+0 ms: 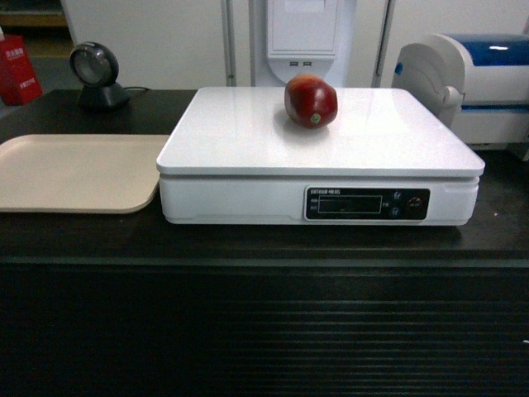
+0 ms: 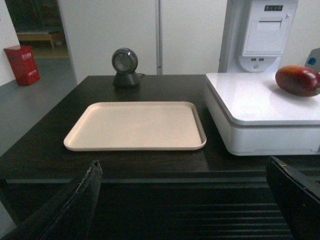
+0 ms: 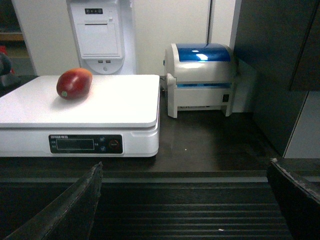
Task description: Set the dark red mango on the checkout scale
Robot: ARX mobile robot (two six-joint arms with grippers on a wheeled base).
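Resting on one scale (image 1: 248,141): one dark red mango (image 1: 311,101).

One mango (image 1: 311,101), one scale (image 1: 320,157), one tray (image 1: 74,174), one printer (image 3: 201,80).

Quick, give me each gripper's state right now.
Left gripper: open, holding nothing, in front of the checkout.
Right gripper: open, holding nothing; the dark red mango lies on the scale.

Shop checkout (image 1: 248,248), scale (image 1: 248,141), barcode scanner (image 1: 95,70), label printer (image 3: 202,77)
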